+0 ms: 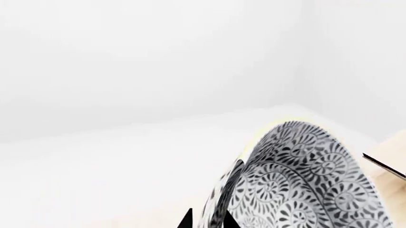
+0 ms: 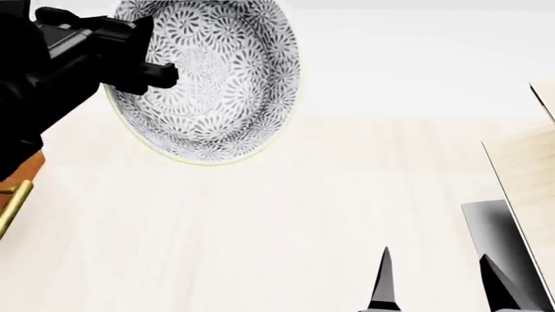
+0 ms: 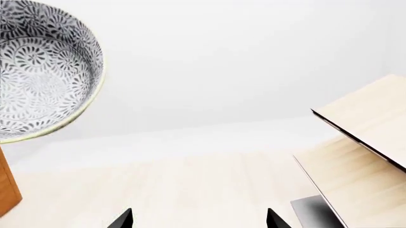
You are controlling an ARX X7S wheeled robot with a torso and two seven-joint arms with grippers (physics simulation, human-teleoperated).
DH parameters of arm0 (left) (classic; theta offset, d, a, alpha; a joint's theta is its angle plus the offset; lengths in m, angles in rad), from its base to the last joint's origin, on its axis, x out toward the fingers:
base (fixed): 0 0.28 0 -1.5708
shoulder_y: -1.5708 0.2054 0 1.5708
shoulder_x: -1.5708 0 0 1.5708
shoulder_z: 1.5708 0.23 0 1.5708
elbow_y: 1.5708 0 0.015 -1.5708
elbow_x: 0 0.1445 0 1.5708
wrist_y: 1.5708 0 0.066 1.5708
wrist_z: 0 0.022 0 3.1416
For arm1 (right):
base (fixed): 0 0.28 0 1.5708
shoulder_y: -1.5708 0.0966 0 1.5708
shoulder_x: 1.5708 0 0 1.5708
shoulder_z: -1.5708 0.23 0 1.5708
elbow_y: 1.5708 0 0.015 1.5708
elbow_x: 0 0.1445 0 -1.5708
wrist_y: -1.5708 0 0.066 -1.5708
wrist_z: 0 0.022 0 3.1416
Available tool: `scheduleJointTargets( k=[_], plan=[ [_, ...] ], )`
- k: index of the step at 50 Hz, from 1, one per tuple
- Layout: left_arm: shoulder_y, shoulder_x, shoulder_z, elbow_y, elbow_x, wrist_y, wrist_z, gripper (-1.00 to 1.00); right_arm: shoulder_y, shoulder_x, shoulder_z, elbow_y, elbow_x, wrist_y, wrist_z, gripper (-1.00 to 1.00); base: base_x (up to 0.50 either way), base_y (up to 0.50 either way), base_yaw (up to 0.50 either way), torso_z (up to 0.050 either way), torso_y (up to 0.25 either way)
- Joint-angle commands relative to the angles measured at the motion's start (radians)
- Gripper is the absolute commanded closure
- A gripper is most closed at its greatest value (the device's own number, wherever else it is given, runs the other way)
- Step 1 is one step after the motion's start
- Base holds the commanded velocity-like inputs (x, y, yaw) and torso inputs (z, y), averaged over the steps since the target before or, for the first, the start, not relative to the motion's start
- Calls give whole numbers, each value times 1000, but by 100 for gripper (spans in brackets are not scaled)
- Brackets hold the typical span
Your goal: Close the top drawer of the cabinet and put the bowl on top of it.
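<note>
At the upper left of the head view, the bowl [image 2: 212,81] hangs tipped on edge, its patterned grey-and-white inside turned toward the camera, well above the pale wood floor [image 2: 260,221]. The black left arm [image 2: 52,71] reaches in from the left edge, and the left gripper [image 2: 160,73] is clamped on the bowl's rim, one finger lying across the inner wall. The left wrist view shows the same hold from close by: the bowl [image 1: 304,185] fills the lower right of that frame, with two dark fingertips [image 1: 231,222] at the bottom edge pinching its rim.

Low on the left edge of the head view sits a sliver of the reddish-brown cabinet [image 2: 26,172], with a brass bar handle [image 2: 13,208] just below it; which drawer that handle belongs to cannot be told, nor whether the top drawer is shut. The right wrist view catches the cabinet [image 3: 7,185] at its lower left, beneath the bowl [image 3: 44,66].

The right gripper [image 2: 433,279] shows at the bottom right of the head view, its two dark fingers spread apart and holding nothing. Beside it, at the right edge, stands a pale light-wood structure [image 2: 529,169].
</note>
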Motion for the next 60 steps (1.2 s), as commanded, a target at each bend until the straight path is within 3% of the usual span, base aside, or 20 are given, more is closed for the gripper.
scheduleJointTargets(
  k=[1, 24, 48, 60],
  plan=[
    [-133, -21, -68, -2, -49, -64, -63, 100, -18, -1, 2, 12, -13, -26, -19, -100, 0, 0, 0, 0, 0],
    [-298, -75, -124, -214, 9, -11, -45, 100, -3, 22, 11, -7, 30, -16, 10, -100, 0, 0, 0, 0, 0],
    [-437, -165, -280, -314, -29, -26, -139, 100, -20, 27, 6, -6, 18, -34, 11, -100, 0, 0, 0, 0, 0],
    [-489, -200, -286, -408, 19, 16, -140, 100, -24, 28, 1, -3, 12, -42, 12, -100, 0, 0, 0, 0, 0]
  ],
)
